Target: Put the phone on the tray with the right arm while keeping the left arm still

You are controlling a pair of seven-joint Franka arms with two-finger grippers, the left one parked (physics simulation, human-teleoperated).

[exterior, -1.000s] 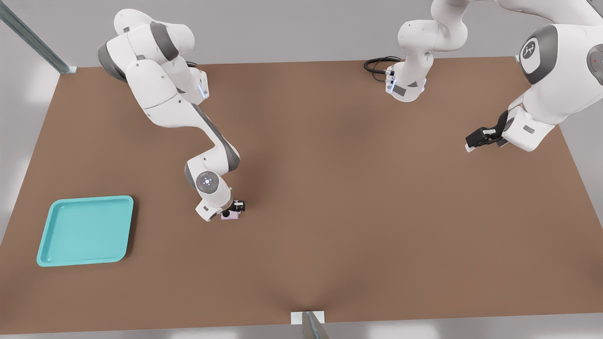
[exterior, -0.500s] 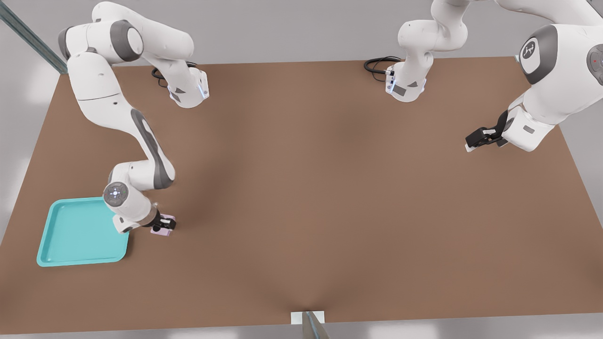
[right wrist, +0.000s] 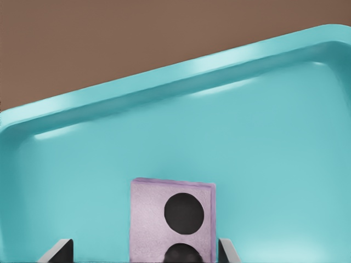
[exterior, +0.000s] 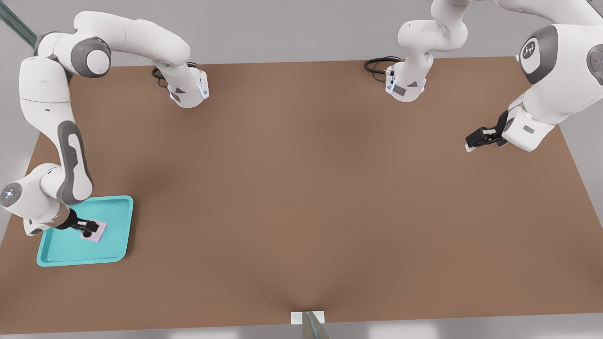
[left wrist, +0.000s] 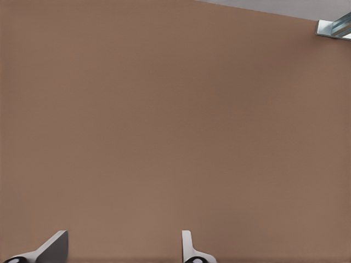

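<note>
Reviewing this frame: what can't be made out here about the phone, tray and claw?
- Phone near end: cut off by the right wrist view's edge.
- Phone in the front view: partly covered by the claw.
- Whether the phone touches the tray floor: neither view shows it.
- Claw fingers: mostly out of frame, though spread wider than the phone.

Light: bright, even, from overhead (soft).
Shadows: faint dark patches on the table (exterior: 330, 188).
Glare: pale streaks along the tray (right wrist: 164, 87) rim.
Gripper (exterior: 87, 227): over the tray.
Focus: sharp throughout.
</note>
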